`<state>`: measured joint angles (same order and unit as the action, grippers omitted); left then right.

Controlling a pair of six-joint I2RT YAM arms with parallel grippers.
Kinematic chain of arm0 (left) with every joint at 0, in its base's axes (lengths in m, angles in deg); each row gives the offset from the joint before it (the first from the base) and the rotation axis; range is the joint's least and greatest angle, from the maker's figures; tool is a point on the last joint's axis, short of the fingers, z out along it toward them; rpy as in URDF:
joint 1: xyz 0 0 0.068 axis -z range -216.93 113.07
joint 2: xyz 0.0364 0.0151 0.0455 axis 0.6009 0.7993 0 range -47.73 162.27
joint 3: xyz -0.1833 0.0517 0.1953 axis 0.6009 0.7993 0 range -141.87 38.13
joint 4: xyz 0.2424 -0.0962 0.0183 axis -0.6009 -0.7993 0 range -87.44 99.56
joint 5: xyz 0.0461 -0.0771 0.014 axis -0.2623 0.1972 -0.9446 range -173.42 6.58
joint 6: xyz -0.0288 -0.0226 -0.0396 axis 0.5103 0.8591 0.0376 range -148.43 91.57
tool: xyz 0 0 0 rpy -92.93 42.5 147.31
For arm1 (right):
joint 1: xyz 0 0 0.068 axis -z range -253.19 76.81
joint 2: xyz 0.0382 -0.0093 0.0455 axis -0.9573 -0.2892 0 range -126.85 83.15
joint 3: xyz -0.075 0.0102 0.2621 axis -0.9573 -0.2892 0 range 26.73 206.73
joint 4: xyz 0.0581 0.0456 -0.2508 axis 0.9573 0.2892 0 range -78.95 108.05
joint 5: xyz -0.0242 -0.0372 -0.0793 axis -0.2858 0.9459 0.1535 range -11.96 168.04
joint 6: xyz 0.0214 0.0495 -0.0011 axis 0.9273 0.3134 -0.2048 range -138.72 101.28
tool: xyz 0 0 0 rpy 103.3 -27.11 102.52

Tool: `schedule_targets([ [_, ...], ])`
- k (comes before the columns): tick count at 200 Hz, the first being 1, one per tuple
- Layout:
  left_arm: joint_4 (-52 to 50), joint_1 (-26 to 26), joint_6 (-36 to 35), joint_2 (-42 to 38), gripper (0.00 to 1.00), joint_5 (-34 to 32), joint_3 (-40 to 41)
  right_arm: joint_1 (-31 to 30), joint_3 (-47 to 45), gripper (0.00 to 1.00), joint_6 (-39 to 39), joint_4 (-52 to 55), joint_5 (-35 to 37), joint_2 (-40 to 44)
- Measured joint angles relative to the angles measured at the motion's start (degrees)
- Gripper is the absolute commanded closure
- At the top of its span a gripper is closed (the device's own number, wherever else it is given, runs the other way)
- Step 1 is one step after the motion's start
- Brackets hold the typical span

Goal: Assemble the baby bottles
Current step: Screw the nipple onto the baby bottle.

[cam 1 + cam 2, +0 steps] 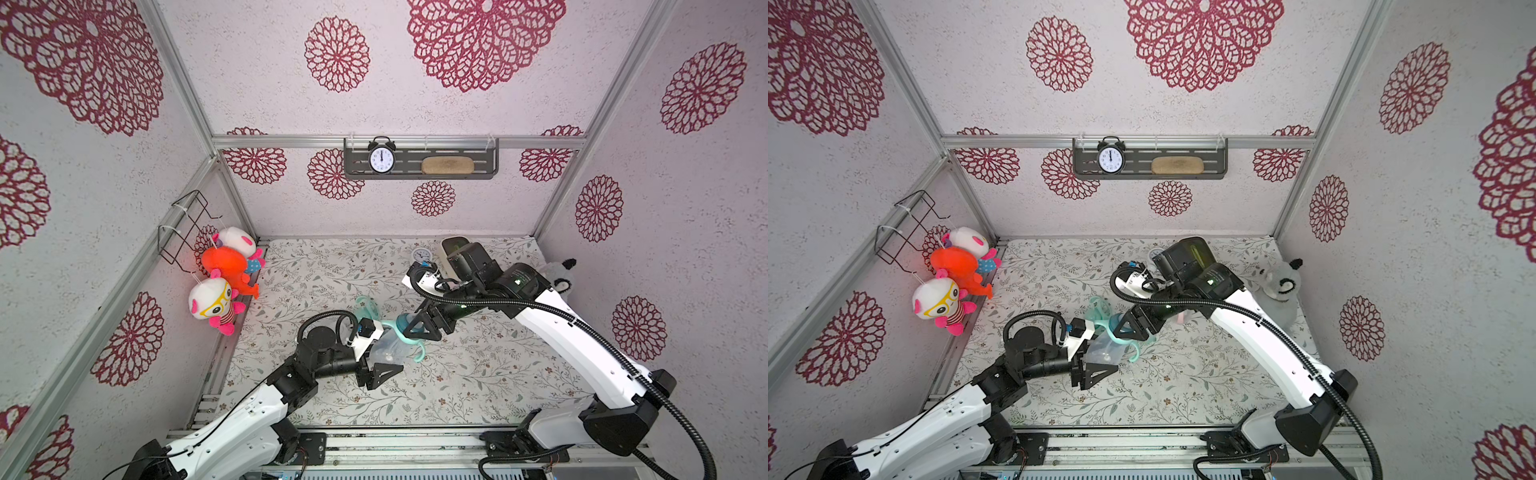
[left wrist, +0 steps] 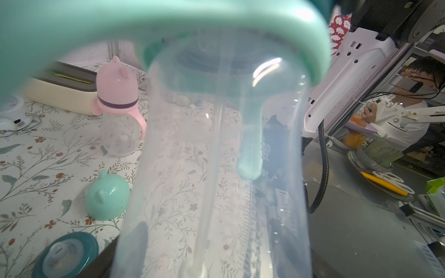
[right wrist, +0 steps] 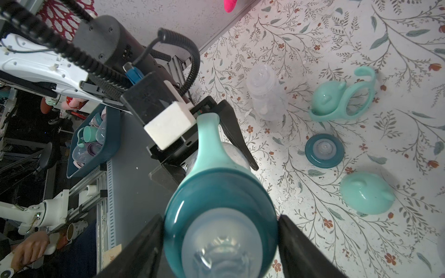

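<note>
Mid-field above the floral cloth (image 1: 478, 386): clear plastic bottle (image 1: 1106, 352), smooth, round-shouldered, tilted. A matte mint two-handled ring (image 3: 207, 144) sits round its neck, and a glossy teal collar (image 3: 216, 190) with a translucent nipple is on top. The left gripper (image 1: 381, 355) is clamped wide on the body. The right gripper (image 3: 220, 219) is fairly wide, its fingers pressed to both sides of the collar. At 11 o'clock from the bottle an eared mint dome cap (image 3: 330, 98) lies in a spare handle ring (image 3: 332, 116). At 2 o'clock a pink-capped bottle (image 2: 118, 96) stands upright.

Clear bottle (image 1: 390, 354) in left end effector (image 1: 384, 348), its teal collar (image 1: 401, 321) in right end effector (image 1: 407, 326)
</note>
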<state>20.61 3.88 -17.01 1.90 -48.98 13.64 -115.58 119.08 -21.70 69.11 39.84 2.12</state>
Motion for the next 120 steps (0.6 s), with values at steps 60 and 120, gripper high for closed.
schedule_targets([
  [60,-1.6,0.0,0.0,0.3,1.00,-0.1,-1.0,0.2,0.0,0.41,0.5,-0.3,0.0,0.0],
  [120,-2.5,0.6,0.0,-0.4,1.00,-5.9,-0.9,0.2,-2.1,0.52,8.7,-4.7,1.7,0.2],
])
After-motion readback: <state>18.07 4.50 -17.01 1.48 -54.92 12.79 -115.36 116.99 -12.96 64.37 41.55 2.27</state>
